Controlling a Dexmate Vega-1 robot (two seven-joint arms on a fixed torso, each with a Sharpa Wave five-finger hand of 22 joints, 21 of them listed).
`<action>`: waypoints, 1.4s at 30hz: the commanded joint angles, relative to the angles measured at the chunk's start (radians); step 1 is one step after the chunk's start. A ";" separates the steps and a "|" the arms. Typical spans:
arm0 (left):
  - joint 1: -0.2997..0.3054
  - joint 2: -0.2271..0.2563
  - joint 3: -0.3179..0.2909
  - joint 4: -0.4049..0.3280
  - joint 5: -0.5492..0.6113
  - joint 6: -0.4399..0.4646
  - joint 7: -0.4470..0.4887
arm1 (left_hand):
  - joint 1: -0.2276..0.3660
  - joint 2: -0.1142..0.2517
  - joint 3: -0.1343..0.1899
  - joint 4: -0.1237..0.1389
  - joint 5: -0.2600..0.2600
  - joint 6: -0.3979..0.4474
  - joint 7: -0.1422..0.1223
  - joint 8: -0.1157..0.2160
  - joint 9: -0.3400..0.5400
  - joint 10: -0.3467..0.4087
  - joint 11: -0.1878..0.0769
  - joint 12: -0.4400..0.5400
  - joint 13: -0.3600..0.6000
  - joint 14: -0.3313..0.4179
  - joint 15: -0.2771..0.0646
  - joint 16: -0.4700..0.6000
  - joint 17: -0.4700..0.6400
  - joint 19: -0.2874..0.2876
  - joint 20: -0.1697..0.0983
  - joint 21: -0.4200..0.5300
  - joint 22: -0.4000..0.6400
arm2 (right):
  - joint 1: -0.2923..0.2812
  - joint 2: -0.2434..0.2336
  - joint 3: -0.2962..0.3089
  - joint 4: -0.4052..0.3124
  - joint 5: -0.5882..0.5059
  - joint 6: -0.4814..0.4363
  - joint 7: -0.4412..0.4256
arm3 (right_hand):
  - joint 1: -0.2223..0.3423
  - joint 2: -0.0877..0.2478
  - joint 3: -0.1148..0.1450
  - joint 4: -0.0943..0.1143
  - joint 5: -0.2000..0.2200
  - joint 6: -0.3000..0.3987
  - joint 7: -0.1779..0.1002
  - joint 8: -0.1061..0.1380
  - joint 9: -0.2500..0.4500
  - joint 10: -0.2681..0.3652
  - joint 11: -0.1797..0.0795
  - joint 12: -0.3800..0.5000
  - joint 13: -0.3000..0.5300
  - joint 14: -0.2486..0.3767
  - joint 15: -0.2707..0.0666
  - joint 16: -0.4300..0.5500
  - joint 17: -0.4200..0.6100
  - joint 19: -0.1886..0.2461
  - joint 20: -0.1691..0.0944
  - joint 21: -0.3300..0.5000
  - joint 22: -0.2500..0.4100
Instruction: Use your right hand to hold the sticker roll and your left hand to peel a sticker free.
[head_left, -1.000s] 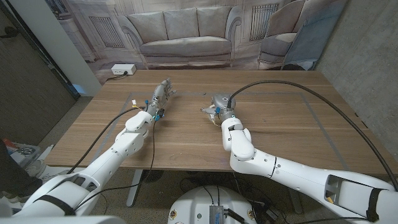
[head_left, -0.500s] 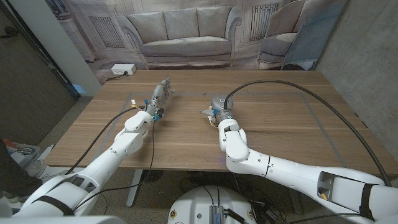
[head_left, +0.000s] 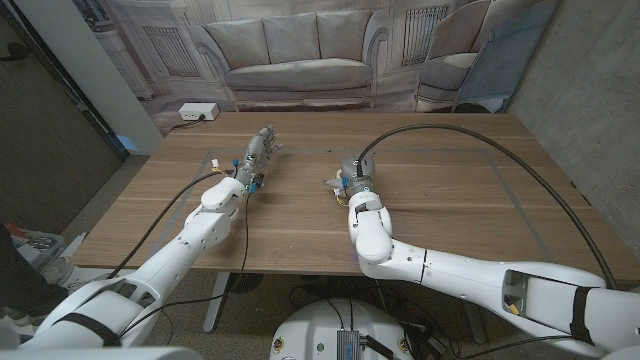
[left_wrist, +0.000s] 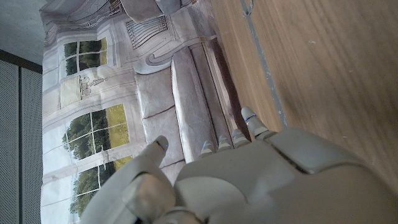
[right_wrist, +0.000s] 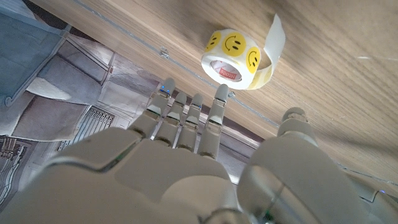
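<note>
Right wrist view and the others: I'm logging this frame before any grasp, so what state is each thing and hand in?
Yellow smiley-face sticker roll: lying on the wooden table, loose strip end curling off, untouched.
Right hand: open, fingers short of the roll.
Left hand: holding nothing, fingers extended, away from the roll.

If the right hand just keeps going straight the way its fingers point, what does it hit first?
Most likely the sticker roll, lying on the table just beyond the right hand's fingertips. They look apart, though depth is hard to judge.
</note>
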 joint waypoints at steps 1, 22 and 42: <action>-0.008 -0.004 0.003 0.011 0.001 0.004 -0.003 | 0.001 0.022 0.007 -0.003 -0.007 -0.093 -0.002 -0.006 0.003 -0.083 0.003 -0.004 0.002 -0.139 0.002 0.000 0.004 -0.170 0.002 -0.006 0.005 | 0.022 0.041 -0.032 0.062 -0.041 -0.064 0.058 | -0.011 0.009 -0.004 0.003 0.008 0.020 0.002 0.011 0.003 0.012 -0.012 0.009 0.001 -0.004 0.004 0.003 0.003 -0.006 -0.002 -0.002 0.003; -0.008 -0.003 0.006 0.002 0.005 0.019 0.009 | 0.008 0.025 0.015 -0.009 -0.008 -0.098 0.001 -0.008 0.003 -0.088 0.003 -0.006 0.002 -0.141 0.005 -0.002 0.003 -0.170 0.000 -0.012 0.004 | 0.024 0.080 -0.037 0.134 -0.027 -0.017 0.014 | -0.033 0.031 -0.014 0.020 0.005 0.092 -0.003 0.044 0.005 0.050 -0.020 0.024 0.001 0.013 -0.009 0.016 0.004 -0.005 0.000 -0.012 0.003; -0.006 0.007 0.004 0.003 -0.004 0.020 -0.016 | 0.020 0.024 0.024 -0.017 -0.013 -0.103 0.001 -0.009 0.003 -0.089 0.007 -0.007 0.003 -0.144 0.010 -0.004 0.001 -0.172 0.000 -0.019 0.005 | -0.024 0.170 0.005 0.289 -0.031 0.031 -0.270 | 0.041 0.042 -0.008 -0.016 0.008 0.220 -0.016 0.136 0.037 0.182 -0.084 0.060 -0.002 0.141 -0.081 0.040 -0.003 0.051 -0.022 -0.016 0.004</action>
